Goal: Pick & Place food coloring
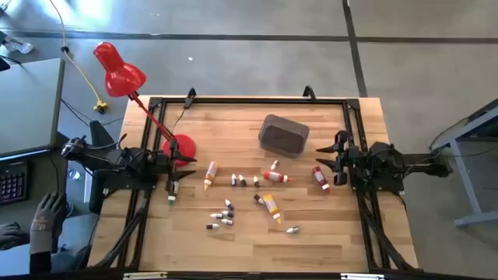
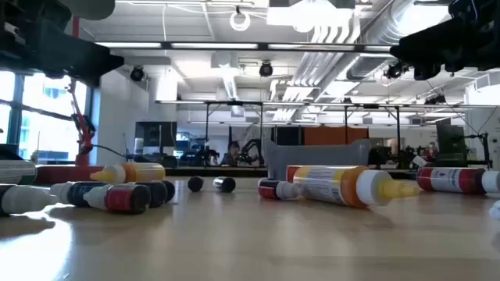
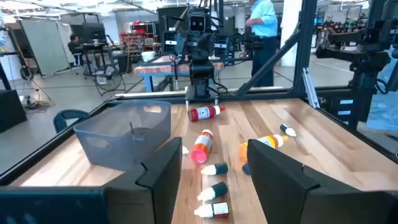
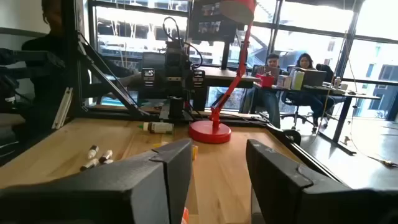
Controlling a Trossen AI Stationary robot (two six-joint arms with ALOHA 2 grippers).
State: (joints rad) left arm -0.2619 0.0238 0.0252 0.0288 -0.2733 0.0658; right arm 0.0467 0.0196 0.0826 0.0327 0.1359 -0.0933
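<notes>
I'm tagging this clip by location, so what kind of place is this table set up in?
Most likely a robotics lab or open workshop. The wooden table sits on a concrete floor between two mounted arms, more robot rigs stand on benches behind, people work at desks nearby, and bare ducts and pipes run overhead.
</notes>
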